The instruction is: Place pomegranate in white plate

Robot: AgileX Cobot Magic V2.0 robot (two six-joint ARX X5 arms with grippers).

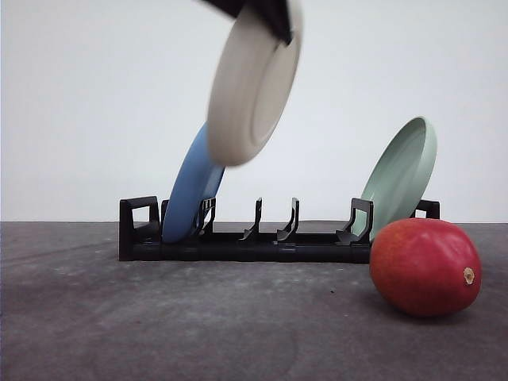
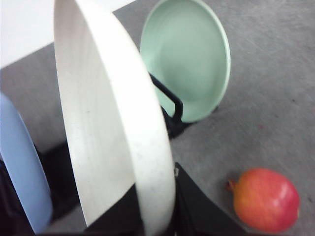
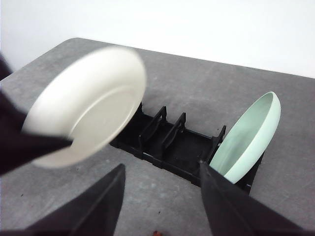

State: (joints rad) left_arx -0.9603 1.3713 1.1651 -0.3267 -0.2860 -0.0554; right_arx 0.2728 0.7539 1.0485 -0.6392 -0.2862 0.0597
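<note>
Pomegranate [image 1: 425,267] on the table, free of both jaws; beyond it, left gripper [image 1: 274,17] clamped on the rim of the white plate [image 1: 252,86], aloft above the rack [image 1: 238,238]; right gripper [image 3: 162,196] gaping, empty; next, I judge: lay plate flat, then fetch fruit.

The white plate [image 1: 252,87] hangs above the black rack [image 1: 238,238] with blurred edges, and its top rim is hidden by the left gripper [image 1: 278,20], itself cut off by the picture's upper edge, so the jaws' grip on it is only partly seen. Behind that plate, the blue plate [image 1: 190,190] loses its upper part. The pomegranate [image 1: 425,267] covers the rack's end below the pale green plate [image 1: 401,175]. In the right wrist view the right gripper [image 3: 162,206] shows dark, blurred, spread fingers [image 3: 98,206] cut by the edge.
</note>
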